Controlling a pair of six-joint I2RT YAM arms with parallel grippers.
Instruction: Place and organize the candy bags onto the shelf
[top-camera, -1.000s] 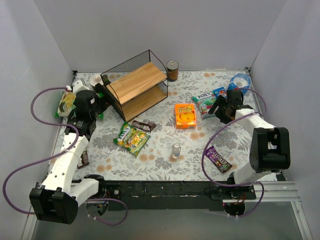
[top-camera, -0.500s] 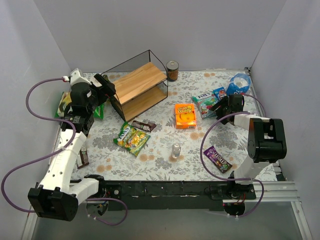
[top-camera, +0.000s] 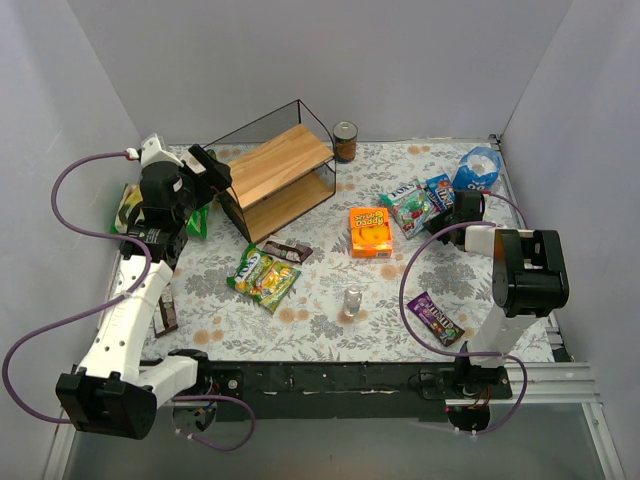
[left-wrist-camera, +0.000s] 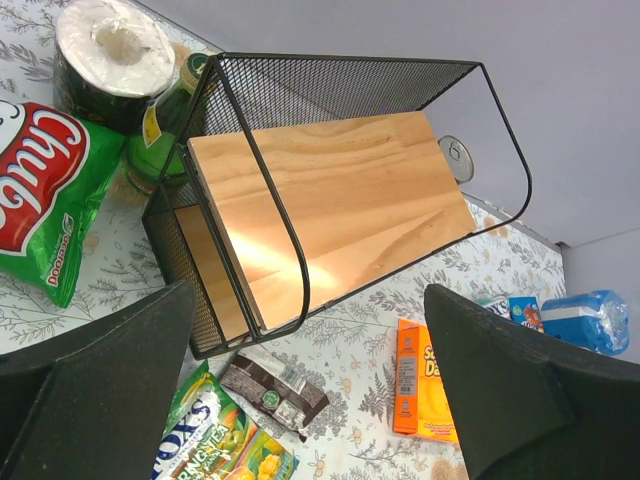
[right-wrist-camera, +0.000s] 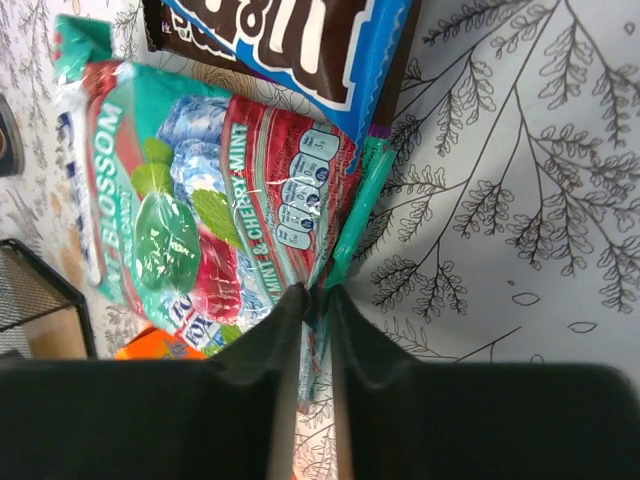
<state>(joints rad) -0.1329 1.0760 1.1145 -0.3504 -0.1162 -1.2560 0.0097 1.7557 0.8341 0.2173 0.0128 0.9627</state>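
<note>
The shelf (top-camera: 272, 180) (left-wrist-camera: 340, 190) stands at the back left, both wooden boards bare. My left gripper (top-camera: 205, 170) (left-wrist-camera: 308, 300) hovers open just left of it, holding nothing. A green-yellow bag (top-camera: 263, 275) (left-wrist-camera: 225, 450) and a dark brown wrapper (top-camera: 288, 250) (left-wrist-camera: 275, 392) lie in front of the shelf. At the right, my right gripper (top-camera: 447, 215) (right-wrist-camera: 318, 300) is shut on the edge of the teal-white bag (top-camera: 408, 208) (right-wrist-camera: 190, 190). A small blue pack (top-camera: 438, 188) (right-wrist-camera: 290, 40) lies beside that bag. The purple wrapper (top-camera: 437, 318) lies near the front right.
An orange box (top-camera: 369, 231) (left-wrist-camera: 425, 385) sits mid-table, with a small jar (top-camera: 352, 300) in front of it. A can (top-camera: 345, 141) stands just right of the shelf and a blue pouch (top-camera: 477, 168) at the back right. A green chips bag (left-wrist-camera: 40, 200), paper roll (left-wrist-camera: 110, 40) and green bottle (left-wrist-camera: 170, 120) crowd the shelf's left.
My right gripper has closed on the teal-white bag's edge, and the bag has shifted slightly. My left arm has risen and turned toward the shelf, still open.
</note>
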